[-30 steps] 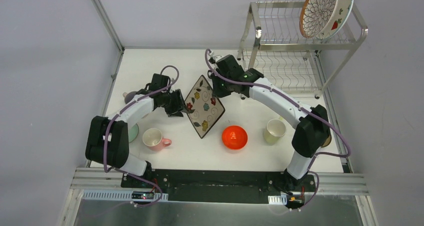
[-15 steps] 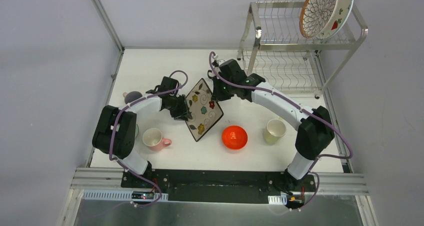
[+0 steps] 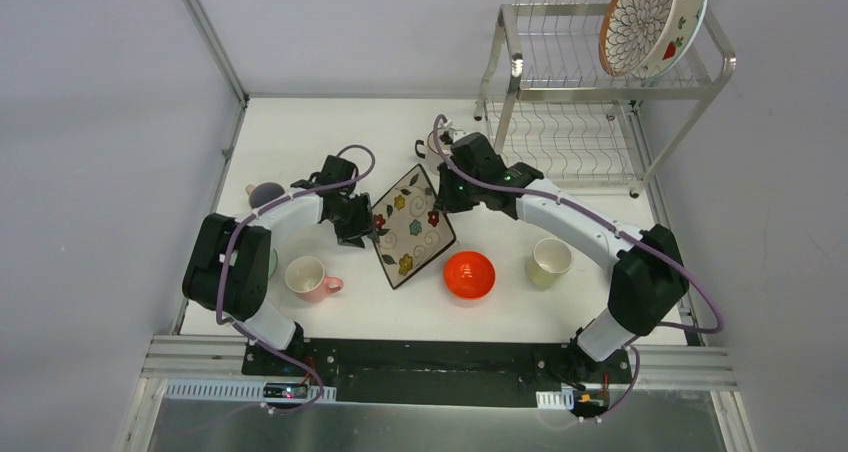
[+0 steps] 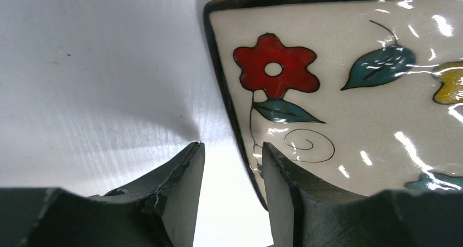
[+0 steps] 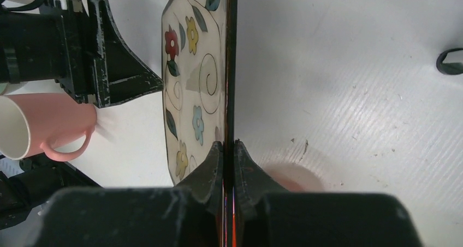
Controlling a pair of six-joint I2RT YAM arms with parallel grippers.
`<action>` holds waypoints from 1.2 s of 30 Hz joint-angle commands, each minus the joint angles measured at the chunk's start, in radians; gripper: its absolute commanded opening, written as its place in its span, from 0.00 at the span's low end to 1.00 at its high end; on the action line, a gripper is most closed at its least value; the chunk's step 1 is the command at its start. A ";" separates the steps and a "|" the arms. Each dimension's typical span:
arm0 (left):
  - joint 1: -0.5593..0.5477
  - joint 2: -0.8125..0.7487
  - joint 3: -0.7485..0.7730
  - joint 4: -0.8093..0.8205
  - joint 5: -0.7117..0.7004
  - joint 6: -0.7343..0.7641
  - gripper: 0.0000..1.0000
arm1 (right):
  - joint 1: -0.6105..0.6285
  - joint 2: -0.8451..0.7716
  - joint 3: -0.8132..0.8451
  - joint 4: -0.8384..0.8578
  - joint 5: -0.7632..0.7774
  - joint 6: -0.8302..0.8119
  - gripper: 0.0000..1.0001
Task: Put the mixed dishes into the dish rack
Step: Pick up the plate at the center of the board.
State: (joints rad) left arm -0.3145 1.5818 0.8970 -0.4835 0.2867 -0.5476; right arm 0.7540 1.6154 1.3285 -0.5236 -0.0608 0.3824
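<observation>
The floral rectangular plate [image 3: 412, 227] stands tilted on edge over the table, its cream face with coloured flowers toward the left arm. My right gripper [image 3: 447, 194] is shut on its dark upper rim [image 5: 230, 66], fingertips pinching the edge [image 5: 228, 143]. My left gripper [image 3: 365, 230] is at the plate's left edge, open [image 4: 231, 148]. White table and the plate's edge show between its fingers, and the rest of the plate [image 4: 338, 94] lies just beyond the right finger [image 4: 278, 170]. The silver dish rack [image 3: 520, 67] stands at the far right, with a brown-petal round plate [image 3: 640, 22] with a strawberry rim [image 3: 690, 12] upright in its upper shelf.
A pink cup [image 3: 308, 277], a red-orange bowl [image 3: 469, 274] and a yellow cup [image 3: 549, 261] sit along the near side of the table. A dark dish [image 3: 265, 193] and a pale green bowl [image 3: 268, 262] lie behind the left arm. The rack's lower wire shelf [image 3: 570, 142] holds nothing.
The right arm has carried the plate a little to the right and turned it. The left gripper stayed by the plate's left edge, its jaws still partly open.
</observation>
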 commanded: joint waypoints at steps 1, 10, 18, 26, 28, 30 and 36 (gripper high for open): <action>-0.011 -0.033 0.028 -0.025 -0.050 0.026 0.43 | -0.009 -0.091 -0.056 0.118 0.003 0.026 0.00; -0.055 0.024 0.012 0.038 0.013 -0.003 0.34 | -0.029 -0.129 -0.162 0.292 -0.167 0.116 0.00; -0.055 0.056 -0.024 0.092 0.057 -0.015 0.31 | -0.033 -0.097 -0.190 0.386 -0.322 0.196 0.07; -0.055 0.060 -0.024 0.104 0.063 -0.014 0.30 | -0.034 -0.035 -0.174 0.410 -0.427 0.246 0.22; -0.056 0.057 -0.024 0.104 0.063 -0.011 0.29 | -0.035 -0.018 -0.161 0.390 -0.441 0.247 0.24; -0.056 0.052 -0.024 0.104 0.060 -0.011 0.29 | -0.034 -0.002 -0.142 0.349 -0.434 0.242 0.25; -0.055 0.043 -0.026 0.105 0.059 -0.011 0.29 | -0.033 0.005 -0.109 0.268 -0.375 0.203 0.24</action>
State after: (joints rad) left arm -0.3515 1.6020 0.8967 -0.4702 0.3237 -0.5400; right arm 0.6750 1.6196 1.1580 -0.2745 -0.3290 0.5663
